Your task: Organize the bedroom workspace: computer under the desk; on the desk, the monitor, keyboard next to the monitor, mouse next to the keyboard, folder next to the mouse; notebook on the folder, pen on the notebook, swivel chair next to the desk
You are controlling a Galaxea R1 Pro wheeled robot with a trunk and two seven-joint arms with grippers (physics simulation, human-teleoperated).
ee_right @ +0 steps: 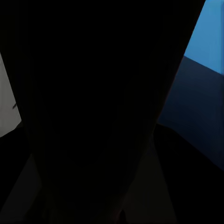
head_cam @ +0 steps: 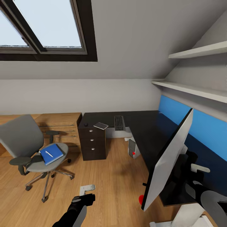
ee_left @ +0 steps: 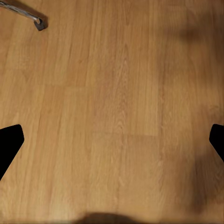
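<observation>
The monitor (head_cam: 167, 160) stands tilted over the front edge of the black desk (head_cam: 143, 127), its red dot (head_cam: 141, 199) hanging past the edge. My right gripper (head_cam: 197, 168) is behind it, and the right wrist view is dark with the monitor (ee_right: 102, 93) up close, so it looks shut on it. The keyboard (head_cam: 119, 122), notebook (head_cam: 101, 125) and mouse (head_cam: 85, 124) lie at the desk's far end. Below the desk stands the computer (head_cam: 132, 148). The blue folder (head_cam: 52, 154) with the pen (head_cam: 49, 154) on it rests on the swivel chair (head_cam: 22, 135). My left gripper (head_cam: 84, 190) (ee_left: 112, 142) hangs open over the floor.
A black drawer unit (head_cam: 93, 143) stands under the desk's left end, a wooden cabinet (head_cam: 60, 121) beside it. A blue wall panel (head_cam: 205, 126) and two shelves (head_cam: 189, 90) run along the right wall. Several chair casters show on the wooden floor (ee_left: 116, 93).
</observation>
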